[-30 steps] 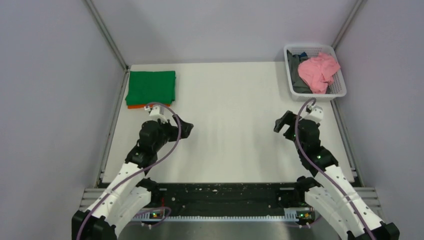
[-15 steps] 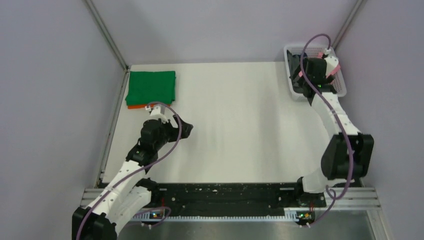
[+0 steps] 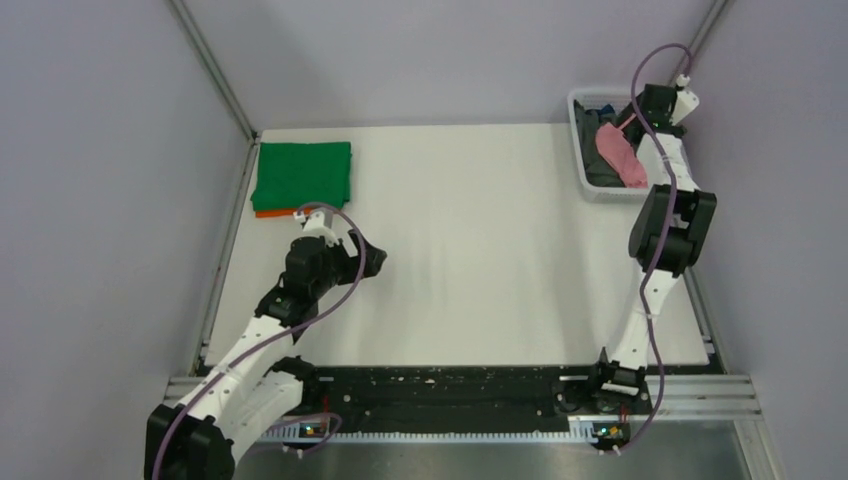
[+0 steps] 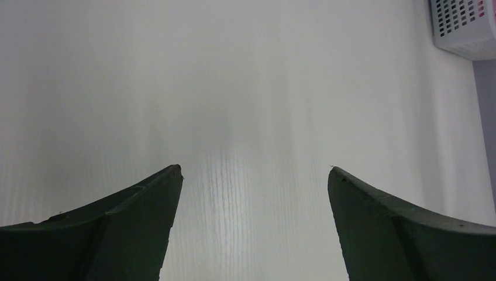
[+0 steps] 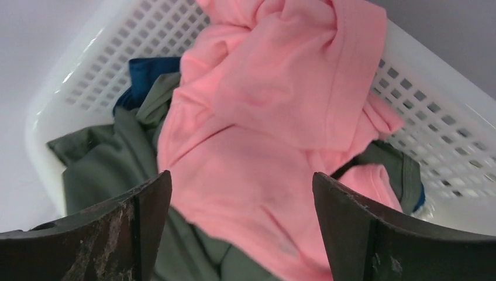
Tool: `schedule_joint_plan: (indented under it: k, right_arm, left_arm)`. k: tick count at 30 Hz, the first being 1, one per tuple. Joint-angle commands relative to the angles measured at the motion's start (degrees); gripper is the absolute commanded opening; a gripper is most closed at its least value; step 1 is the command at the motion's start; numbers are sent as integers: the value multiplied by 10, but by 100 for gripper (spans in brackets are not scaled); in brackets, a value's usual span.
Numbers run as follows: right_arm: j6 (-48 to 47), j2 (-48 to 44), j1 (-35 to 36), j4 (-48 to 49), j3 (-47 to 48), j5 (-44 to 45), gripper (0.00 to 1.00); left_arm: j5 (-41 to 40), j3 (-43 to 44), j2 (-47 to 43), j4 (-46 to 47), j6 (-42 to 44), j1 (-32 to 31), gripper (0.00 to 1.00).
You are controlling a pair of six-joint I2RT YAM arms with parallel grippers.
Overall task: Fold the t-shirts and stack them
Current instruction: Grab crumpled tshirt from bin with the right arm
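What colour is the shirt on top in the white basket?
The top shirt is light pink, clearest in the right wrist view.

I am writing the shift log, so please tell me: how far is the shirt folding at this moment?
Done: the green t-shirt lies folded on the orange t-shirt at the far left corner. In hand: the right gripper hovers open over the pink t-shirt in the basket, gripping nothing; the left gripper is open above the table. Left: the pink one, the grey shirt beneath it and a dark blue one.

Right hand (image 5: 241, 174) now above basket (image 5: 450, 93)
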Motion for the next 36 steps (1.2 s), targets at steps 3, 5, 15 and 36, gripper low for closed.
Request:
schedule_joint_plan:
  k: [3, 5, 15, 36]
  right_arm:
    - [15, 111, -18, -14, 107, -20, 86]
    - [12, 139, -21, -17, 132, -24, 81]
    - [-16, 133, -24, -28, 204, -48, 6]
    - [-107, -193, 50, -21, 150, -390, 0]
  left_arm:
    - [-16, 28, 8, 14, 0, 0, 99]
    - [-21, 28, 11, 14, 0, 0, 99]
    - [-12, 36, 10, 2, 4, 0, 99]
    - [31, 55, -3, -21, 1, 0, 99]
